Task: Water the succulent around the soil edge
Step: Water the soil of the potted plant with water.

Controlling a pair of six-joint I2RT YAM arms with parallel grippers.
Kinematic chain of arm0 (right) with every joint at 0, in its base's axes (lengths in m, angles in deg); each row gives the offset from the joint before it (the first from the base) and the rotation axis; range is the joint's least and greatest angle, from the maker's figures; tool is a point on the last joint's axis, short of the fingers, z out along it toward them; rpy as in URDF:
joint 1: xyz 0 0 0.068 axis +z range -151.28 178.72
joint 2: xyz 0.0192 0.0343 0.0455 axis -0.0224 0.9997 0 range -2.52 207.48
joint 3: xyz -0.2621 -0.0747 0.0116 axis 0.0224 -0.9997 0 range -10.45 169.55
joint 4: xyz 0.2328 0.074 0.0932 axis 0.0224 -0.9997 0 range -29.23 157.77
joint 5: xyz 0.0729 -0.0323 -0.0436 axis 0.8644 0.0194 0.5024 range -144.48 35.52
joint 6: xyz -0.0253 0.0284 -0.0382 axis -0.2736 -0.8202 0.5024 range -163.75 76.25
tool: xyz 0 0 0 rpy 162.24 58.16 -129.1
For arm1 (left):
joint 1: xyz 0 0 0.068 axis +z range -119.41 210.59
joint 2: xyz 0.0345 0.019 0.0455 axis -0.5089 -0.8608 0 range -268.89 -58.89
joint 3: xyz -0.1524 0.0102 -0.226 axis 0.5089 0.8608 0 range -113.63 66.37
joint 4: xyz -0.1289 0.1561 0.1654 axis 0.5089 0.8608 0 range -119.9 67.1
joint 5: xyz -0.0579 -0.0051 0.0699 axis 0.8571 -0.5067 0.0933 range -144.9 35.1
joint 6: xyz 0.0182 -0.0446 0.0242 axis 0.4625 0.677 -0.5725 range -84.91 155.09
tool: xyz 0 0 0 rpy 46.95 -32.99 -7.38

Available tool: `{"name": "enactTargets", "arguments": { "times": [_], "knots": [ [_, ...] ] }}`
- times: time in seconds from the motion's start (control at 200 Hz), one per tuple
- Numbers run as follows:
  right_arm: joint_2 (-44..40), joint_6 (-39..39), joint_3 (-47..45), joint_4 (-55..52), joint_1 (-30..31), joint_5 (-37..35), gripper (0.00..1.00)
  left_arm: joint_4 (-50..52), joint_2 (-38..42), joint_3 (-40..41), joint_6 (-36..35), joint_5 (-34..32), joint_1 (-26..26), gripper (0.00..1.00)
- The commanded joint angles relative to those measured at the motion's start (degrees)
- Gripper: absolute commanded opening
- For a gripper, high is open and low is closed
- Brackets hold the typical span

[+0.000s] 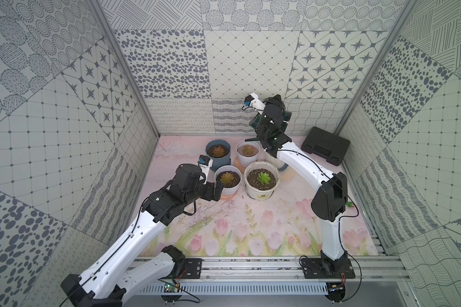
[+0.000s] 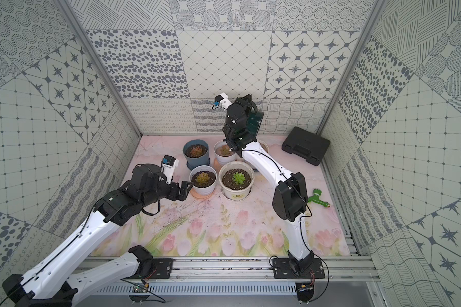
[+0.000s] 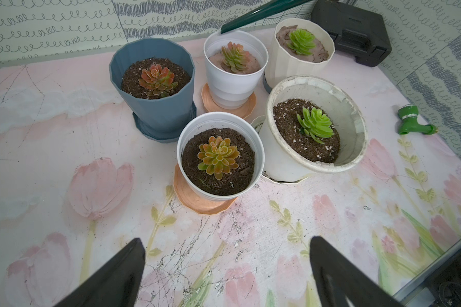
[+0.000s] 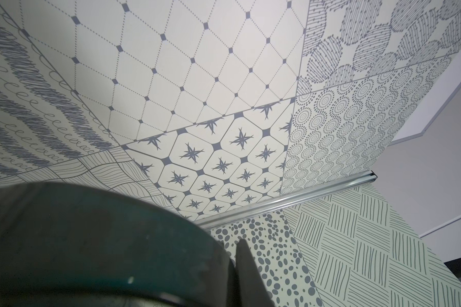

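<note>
**A:** Could any writing be read?

**B:** Hardly. The large white pot (image 3: 277,156) carried a small yellow-green label (image 2: 237,197) low on its front, but the print was too small to read. The black case (image 1: 325,144) in the far right corner showed no lettering I could make out.

**A:** And the surface, the room?

**B:** The bench (image 1: 250,234) was covered in a print of pink tulips and green stems, scuffed and scratched near the pots. The walls (image 1: 245,66) were pale panels with grey patterns of dots, stars, lattices and scribbles, and they met at aluminium posts (image 1: 124,66). Both arms were bolted to a metal rail (image 1: 250,268) along the front edge.

**A:** Where were the plants?

**B:** Five succulents (image 3: 218,156) stood clustered at the back centre, each in its own pot. A blue pot (image 3: 157,111), a white pot (image 3: 234,85) and a ribbed cream pot (image 3: 290,69) made the back row. A small white pot (image 3: 218,118) and the large one stood in front. I could not tell which plant was meant.

**A:** The jaws?

**B:** The right jaws were clenched on the dark green watering can (image 2: 256,121), high over the back row. Its spout (image 3: 253,12) reached just above the back white pot. The left jaws gaped wide and empty, well above the bench near the small white pot. A green hose nozzle (image 2: 317,198) lay near the right edge.
</note>
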Motion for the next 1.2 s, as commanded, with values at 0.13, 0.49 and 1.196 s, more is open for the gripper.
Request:
{"name": "enactTargets", "arguments": {
  "times": [0.13,0.49,1.196],
  "knots": [
    [-2.8,-0.1,-2.8,5.6,-1.4,-0.4,0.00,-1.4,0.1,0.1,-0.2,1.1,1.1,1.00],
    [-8.0,-0.8,-8.3,6.1,-2.0,-0.5,0.00,-1.6,0.2,0.1,0.1,1.8,1.1,0.99],
    [-11.2,3.5,-14.4,8.5,-1.2,1.5,0.00,-1.8,0.9,0.2,0.4,2.4,1.2,0.99]
  ]
}}
